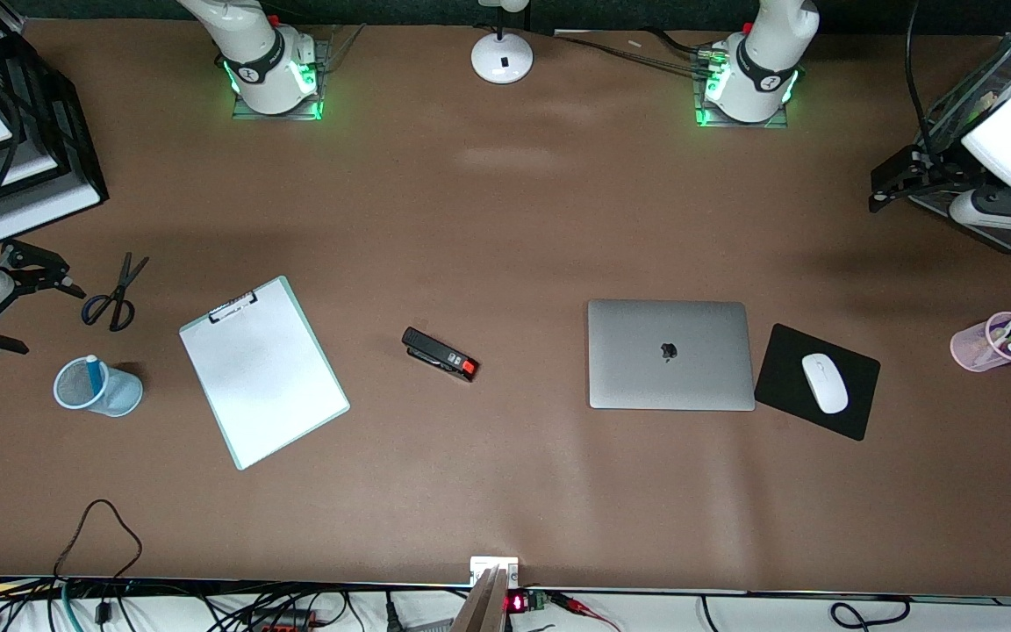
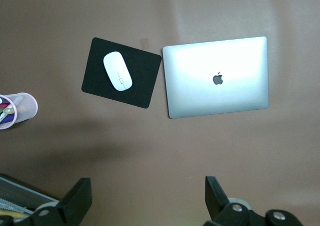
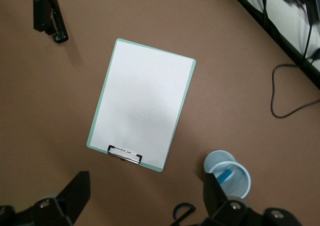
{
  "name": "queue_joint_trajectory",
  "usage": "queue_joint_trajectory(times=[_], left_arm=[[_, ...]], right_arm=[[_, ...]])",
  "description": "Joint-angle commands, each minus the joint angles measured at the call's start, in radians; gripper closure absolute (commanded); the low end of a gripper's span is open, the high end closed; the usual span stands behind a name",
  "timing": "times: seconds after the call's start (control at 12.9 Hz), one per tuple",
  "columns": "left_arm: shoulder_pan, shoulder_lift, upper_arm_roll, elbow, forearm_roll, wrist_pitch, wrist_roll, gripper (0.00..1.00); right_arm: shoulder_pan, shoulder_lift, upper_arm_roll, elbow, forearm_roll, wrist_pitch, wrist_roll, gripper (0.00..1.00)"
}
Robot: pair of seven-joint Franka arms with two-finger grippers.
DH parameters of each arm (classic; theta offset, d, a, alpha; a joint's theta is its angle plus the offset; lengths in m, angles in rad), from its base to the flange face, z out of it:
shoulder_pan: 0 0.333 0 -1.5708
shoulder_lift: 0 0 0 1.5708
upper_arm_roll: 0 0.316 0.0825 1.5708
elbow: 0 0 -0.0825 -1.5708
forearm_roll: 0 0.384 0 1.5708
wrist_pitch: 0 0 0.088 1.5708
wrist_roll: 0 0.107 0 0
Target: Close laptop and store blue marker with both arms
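Apparently finished: the laptop (image 1: 670, 354) lies shut beside the mouse pad (image 1: 817, 380), the blue marker (image 1: 94, 372) stands in the mesh cup (image 1: 98, 387) near the clipboard (image 1: 263, 371), while the left gripper (image 2: 147, 201) and right gripper (image 3: 145, 198) wait, jaws wide, holding nothing.

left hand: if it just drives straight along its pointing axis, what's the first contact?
Most likely bare table. The left hand is open and faces down at brown tabletop short of the closed laptop and the mouse pad. Nothing else shows in that line, though depth is hard to judge.
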Motion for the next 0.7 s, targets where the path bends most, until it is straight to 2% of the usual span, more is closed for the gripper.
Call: queue_joint_trajectory(times=[0.0, 0.39, 0.62], left_arm=[[-0.006, 0.01, 0.013, 0.023, -0.016, -0.031, -0.016, 0.0], [-0.008, 0.018, 0.009, 0.035, -0.03, -0.074, -0.02, 0.0], [-0.005, 0.017, 0.004, 0.063, -0.037, -0.123, 0.0, 0.0]], right_arm=[[0.008, -0.003, 0.008, 0.01, -0.007, -0.024, 0.139, 0.0], [0.043, 0.001, 0.006, 0.071, -0.019, -0.115, 0.324, 0.0], [0.087, -0.002, 0.002, 0.074, -0.085, -0.148, 0.494, 0.0]])
